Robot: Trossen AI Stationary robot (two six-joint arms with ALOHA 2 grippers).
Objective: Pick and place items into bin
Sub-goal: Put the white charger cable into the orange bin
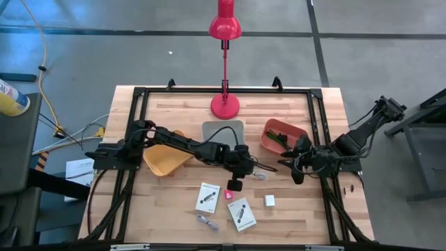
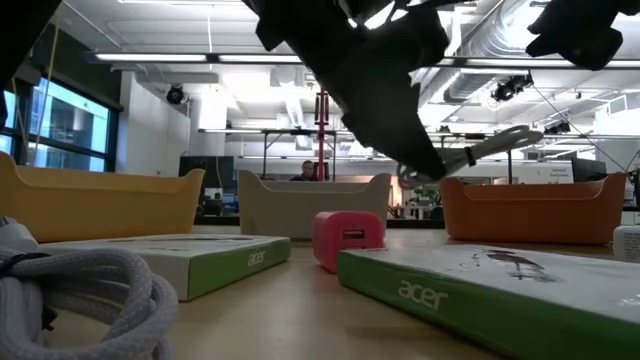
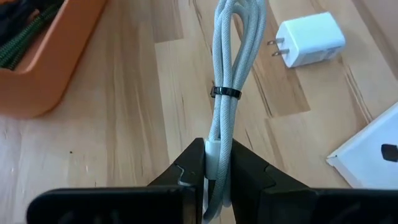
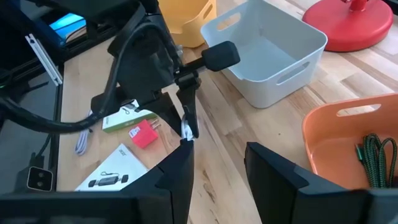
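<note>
Left wrist view: left end effector (image 3: 214,171) clamps pale braided cable coil (image 3: 229,74), black-banded.

Wooden butcher-block table (image 1: 174,209) stands on a grey concrete floor (image 1: 104,49). A red desk lamp (image 1: 225,28) sits at the table's far edge. Ceiling strip lights (image 2: 180,58) and left-side windows (image 2: 60,120) illuminate the room.

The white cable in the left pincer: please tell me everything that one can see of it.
The white cable looks braided and pale grey-white, folded into a long narrow bundle and bound near its middle by a thin black tie. The left pincer is shut on one end, holding it lifted over the wooden table. Only the pincer touches it.
</note>
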